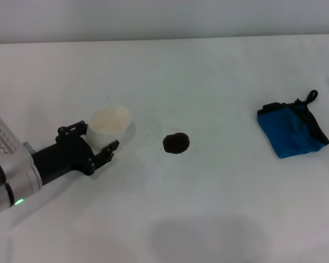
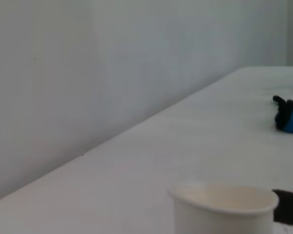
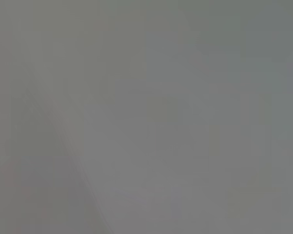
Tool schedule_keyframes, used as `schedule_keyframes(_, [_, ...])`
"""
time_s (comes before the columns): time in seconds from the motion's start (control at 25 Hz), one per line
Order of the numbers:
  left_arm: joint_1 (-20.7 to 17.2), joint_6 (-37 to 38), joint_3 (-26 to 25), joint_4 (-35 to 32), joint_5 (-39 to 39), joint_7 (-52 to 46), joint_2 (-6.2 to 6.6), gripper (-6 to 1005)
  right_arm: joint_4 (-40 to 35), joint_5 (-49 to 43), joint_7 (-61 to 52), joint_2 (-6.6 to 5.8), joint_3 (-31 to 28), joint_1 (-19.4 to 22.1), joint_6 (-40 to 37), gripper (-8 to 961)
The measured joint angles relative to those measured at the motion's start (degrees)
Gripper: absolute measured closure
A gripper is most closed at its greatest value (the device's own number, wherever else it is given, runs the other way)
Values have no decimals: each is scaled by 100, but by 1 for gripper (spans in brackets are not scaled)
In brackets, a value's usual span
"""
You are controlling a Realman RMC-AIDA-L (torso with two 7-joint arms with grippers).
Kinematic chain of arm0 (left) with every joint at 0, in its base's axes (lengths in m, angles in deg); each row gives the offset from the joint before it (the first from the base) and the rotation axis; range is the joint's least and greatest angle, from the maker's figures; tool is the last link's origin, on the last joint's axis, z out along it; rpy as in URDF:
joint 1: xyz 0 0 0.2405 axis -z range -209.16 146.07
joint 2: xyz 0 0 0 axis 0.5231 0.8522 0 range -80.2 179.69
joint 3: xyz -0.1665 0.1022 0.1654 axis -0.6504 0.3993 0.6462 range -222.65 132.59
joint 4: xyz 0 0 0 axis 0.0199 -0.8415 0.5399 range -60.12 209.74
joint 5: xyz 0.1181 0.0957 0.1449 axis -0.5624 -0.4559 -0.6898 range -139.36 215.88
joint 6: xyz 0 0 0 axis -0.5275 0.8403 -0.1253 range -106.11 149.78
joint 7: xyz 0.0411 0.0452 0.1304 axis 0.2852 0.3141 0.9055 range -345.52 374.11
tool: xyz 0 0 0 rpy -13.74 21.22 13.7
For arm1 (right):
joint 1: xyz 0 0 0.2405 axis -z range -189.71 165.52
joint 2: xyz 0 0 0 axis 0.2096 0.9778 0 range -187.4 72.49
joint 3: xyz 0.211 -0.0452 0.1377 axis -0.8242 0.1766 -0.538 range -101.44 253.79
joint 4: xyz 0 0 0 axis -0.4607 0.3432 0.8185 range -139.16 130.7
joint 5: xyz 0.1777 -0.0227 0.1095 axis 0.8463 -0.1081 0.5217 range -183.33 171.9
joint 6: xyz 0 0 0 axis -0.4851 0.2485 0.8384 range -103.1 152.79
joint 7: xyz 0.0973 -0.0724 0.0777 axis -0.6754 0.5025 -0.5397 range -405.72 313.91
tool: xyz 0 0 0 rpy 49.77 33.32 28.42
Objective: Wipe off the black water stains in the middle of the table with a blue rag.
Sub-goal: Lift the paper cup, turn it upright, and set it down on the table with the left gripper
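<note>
Well, left gripper [image 1: 102,143] clamped around the paper cup [image 1: 108,127]; black stain [image 1: 176,143] just beyond its jaws, blue rag [image 1: 291,129] much farther out, rightward. Right gripper nowhere visible, probably nearer.

Open worktop [image 1: 219,219] around stain [image 1: 176,143].
Cup [image 1: 109,127] with left tool [image 1: 96,148] stands beside it; rag [image 1: 292,130] lies well apart.

No legible text, label, brand, number or sign appears on any surface in the head or wrist views.
</note>
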Motion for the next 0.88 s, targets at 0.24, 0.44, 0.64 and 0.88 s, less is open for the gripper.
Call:
schedule_keyframes(0.24, [-159, -75, -5, -203, 113, 513, -8, 348, 0, 0, -1, -25, 51, -9, -145, 465])
schedule_keyframes(0.44, [-189, -96, -3, -223, 182, 567, -7, 336, 0, 0, 8, -31, 53, -11, -202, 465])
schedule_keyframes(0.64, [-192, -126, -6, -220, 203, 568, -3, 325, 0, 0, 7, -39, 54, -5, -202, 465])
schedule_keyframes(0.88, [-192, -150, -7, -214, 242, 568, 2, 180, 0, 0, 19, -42, 54, -6, -211, 465])
